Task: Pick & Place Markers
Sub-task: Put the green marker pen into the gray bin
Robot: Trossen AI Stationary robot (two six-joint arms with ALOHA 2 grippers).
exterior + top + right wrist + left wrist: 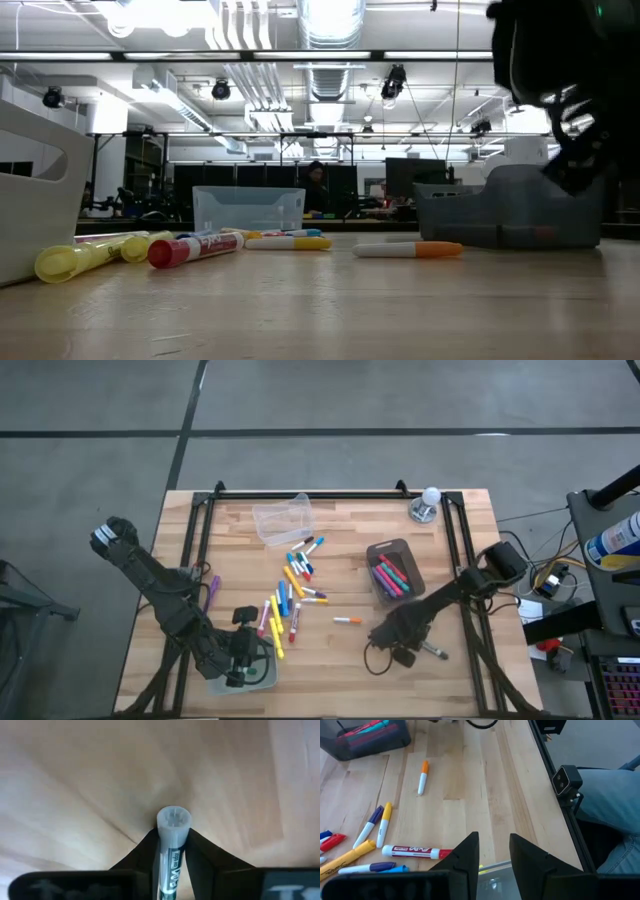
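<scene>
Right gripper (pixel 172 847) low over the bench (pixel 330 670) near its front-right part, fingers (pixel 145 852) clamped on a marker (pixel 173 827), grey barrel end poking out past the fingertips. In the high view the same marker (pixel 432 651) lies along the wood just beside the right gripper (pixel 402 653).

Left gripper (pixel 493 857) sits at the front-left, over a clear bin (pixel 262 675) at the front edge. Fingers (pixel 465 855) stand apart with a narrow gap, nothing between them (released).

Markers:
- Main pile (pixel 290 595) loose in the bench's middle: yellow, blue, red, pink, spread from near the centre toward the front-left.
- One orange-capped white marker (pixel 347 620) lies alone, between the pile and the right gripper.
- One purple marker (pixel 213 592) by the left rail, apart from the rest.
- Several pink/red/blue ones already in the grey bin (pixel 396 571), right of centre.

Second clear bin (pixel 283 518) near the back edge, empty. Small white-topped knob (pixel 427 506) at the back-right corner.

Low view: red marker (pixel 195 249) and yellow ones (pixel 75 260) in front, the orange-capped one (pixel 408 249) to their right, grey bin (pixel 510 205) behind it.
</scene>
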